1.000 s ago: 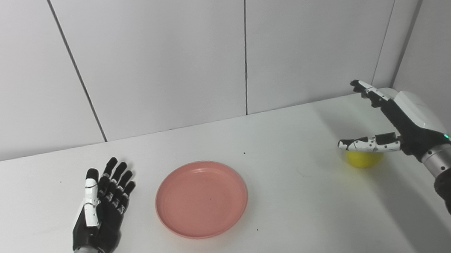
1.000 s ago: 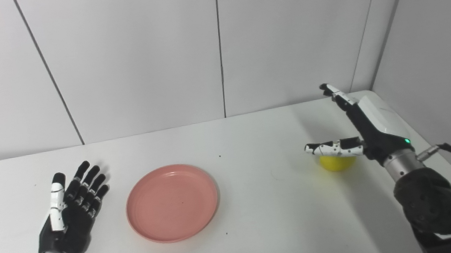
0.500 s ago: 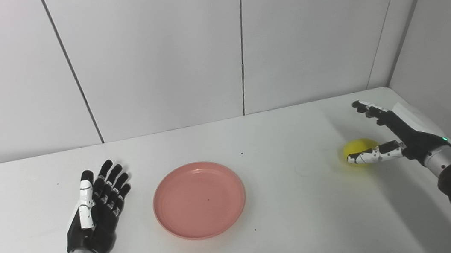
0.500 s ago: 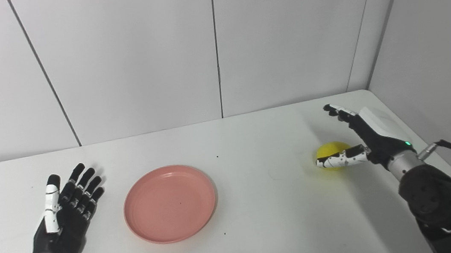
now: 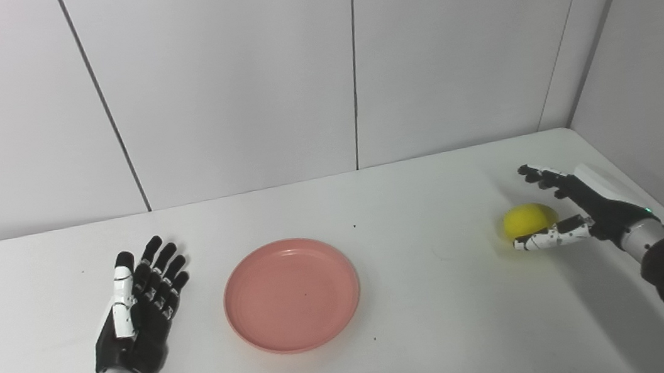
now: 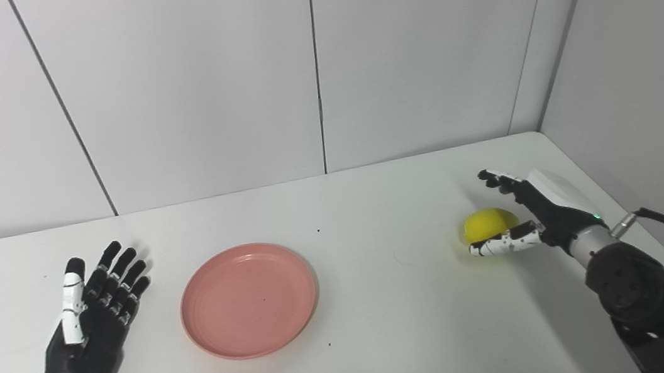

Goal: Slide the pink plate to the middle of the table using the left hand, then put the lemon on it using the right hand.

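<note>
White table (image 5: 428,352): one pink plate (image 5: 291,294), lower centre; one lemon (image 5: 526,221), right of frame. Two robot hands: left robot hand (image 5: 142,314), lower left, fingers spread, empty; right robot hand (image 5: 570,214) open around the lemon, not clasping it.

**Open worktop between lemon and plate**

We see a broad bare stretch of white worktop (image 5: 441,300) between the pink plate (image 5: 291,294) and the lemon (image 5: 526,219), with nothing standing on it along that line. Our right robot hand (image 5: 570,217) sits at the lemon with its fingers spread, thumb (image 5: 544,240) along the near side and the other fingers (image 5: 540,177) past the far side. Behind it the wall panels (image 5: 448,45) meet in a corner close to the worktop's far right edge, leaving little room there. Our left robot hand (image 5: 141,305) lies flat and spread, palm up, just left of the plate, apart from its rim. The plate's top is bare.
</note>
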`<state>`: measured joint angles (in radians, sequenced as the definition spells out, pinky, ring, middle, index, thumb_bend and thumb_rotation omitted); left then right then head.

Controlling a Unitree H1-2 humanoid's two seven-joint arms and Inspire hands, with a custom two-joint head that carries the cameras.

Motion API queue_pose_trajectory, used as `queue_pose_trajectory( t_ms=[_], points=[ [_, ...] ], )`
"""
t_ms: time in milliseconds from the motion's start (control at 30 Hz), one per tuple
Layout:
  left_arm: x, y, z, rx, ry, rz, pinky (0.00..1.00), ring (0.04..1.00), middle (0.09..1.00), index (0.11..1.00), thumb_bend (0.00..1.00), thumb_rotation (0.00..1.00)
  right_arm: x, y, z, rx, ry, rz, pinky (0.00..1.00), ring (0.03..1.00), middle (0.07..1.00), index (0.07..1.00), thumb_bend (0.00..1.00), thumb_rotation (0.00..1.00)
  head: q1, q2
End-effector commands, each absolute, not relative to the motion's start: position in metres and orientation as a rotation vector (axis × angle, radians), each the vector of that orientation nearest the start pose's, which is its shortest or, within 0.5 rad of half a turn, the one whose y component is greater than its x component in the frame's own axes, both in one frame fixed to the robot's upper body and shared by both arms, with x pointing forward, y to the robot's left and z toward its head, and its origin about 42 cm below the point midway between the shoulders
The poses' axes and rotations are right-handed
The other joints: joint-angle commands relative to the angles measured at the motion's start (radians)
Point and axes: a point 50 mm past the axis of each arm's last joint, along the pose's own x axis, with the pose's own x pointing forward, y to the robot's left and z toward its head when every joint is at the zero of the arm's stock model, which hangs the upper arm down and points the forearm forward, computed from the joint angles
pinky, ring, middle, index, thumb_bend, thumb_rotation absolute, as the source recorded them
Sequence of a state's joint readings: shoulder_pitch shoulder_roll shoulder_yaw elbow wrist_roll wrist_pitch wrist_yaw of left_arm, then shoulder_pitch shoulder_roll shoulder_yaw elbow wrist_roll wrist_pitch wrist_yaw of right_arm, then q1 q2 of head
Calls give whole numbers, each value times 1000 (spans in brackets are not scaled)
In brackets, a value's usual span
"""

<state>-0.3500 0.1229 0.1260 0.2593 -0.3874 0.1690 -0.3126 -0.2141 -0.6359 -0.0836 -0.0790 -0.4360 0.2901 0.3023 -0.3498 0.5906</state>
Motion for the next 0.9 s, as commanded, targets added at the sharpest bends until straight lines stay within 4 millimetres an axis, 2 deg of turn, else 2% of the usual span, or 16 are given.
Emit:
queue_pose_trajectory(
  t_ms=[0, 233, 867],
  points=[
    [397, 248, 143, -296, 15, -290, 1000, 981, 982, 976, 565, 1000, 350, -416, 259, -1054, 37, -40, 831, 863, 867, 881, 1000, 304, 1, 0],
    [396, 248, 143, -298, 17, -286, 1000, 979, 981, 973, 564, 1000, 356, -419, 253, -1052, 60, -28, 827, 861, 865, 876, 1000, 324, 2, 2],
    [396, 249, 145, -287, 15, -288, 1000, 976, 979, 969, 567, 1000, 369, -426, 245, -1068, 90, 9, 822, 858, 863, 861, 1000, 272, 6, 7]
  ],
)
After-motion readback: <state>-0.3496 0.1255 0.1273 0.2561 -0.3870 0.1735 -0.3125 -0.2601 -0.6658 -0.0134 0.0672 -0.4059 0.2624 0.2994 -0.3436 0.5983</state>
